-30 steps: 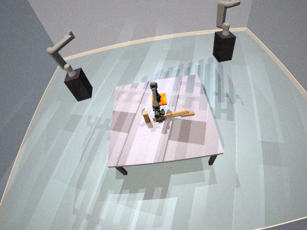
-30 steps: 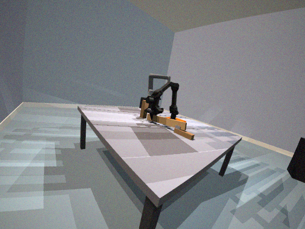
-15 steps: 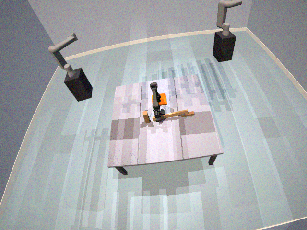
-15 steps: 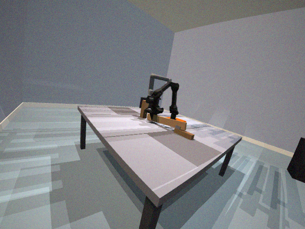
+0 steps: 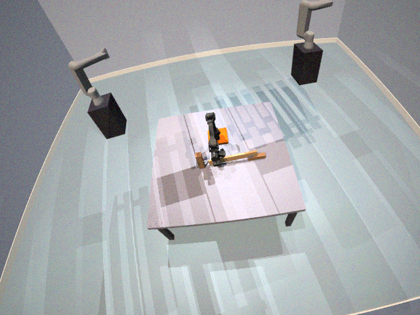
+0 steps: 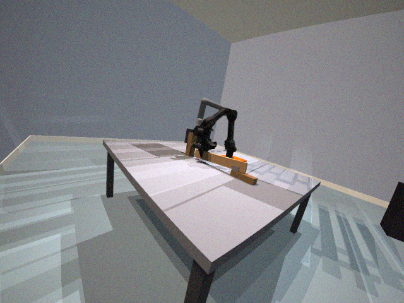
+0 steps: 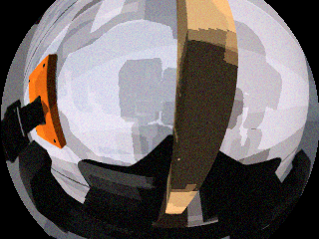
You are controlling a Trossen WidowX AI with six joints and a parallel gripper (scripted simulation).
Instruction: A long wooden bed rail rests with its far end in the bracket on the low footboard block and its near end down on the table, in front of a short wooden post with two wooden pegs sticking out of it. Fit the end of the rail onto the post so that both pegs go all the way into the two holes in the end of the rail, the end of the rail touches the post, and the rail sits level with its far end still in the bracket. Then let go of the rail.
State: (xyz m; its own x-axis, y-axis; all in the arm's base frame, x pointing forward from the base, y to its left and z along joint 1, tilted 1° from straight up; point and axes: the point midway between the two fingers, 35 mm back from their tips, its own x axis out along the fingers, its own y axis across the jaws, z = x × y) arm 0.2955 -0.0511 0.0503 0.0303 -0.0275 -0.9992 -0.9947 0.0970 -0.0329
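Observation:
The wooden rail (image 5: 241,155) (image 6: 221,159) (image 7: 206,100) runs from the footboard block (image 5: 262,155) (image 6: 245,178) toward the post. Its far end sits at the grey bracket (image 6: 235,168) on that block. My gripper (image 5: 218,163) (image 6: 201,154) (image 7: 182,139) points down and is shut on the rail close to its near end. The near end looks slightly raised off the table, though the gap is hard to judge. The upright post (image 5: 199,160) (image 6: 189,143) stands just beyond the near end, with a small gap between them in the top view. The pegs and the holes cannot be made out.
An orange base plate (image 5: 223,135) (image 6: 240,159) (image 7: 41,90) lies under the arm's base, to one side of the rail. The table (image 5: 237,199) (image 6: 208,228) carries the whole setup. Two grey arms on dark pedestals (image 5: 107,117) (image 5: 306,64) stand on the floor away from the table.

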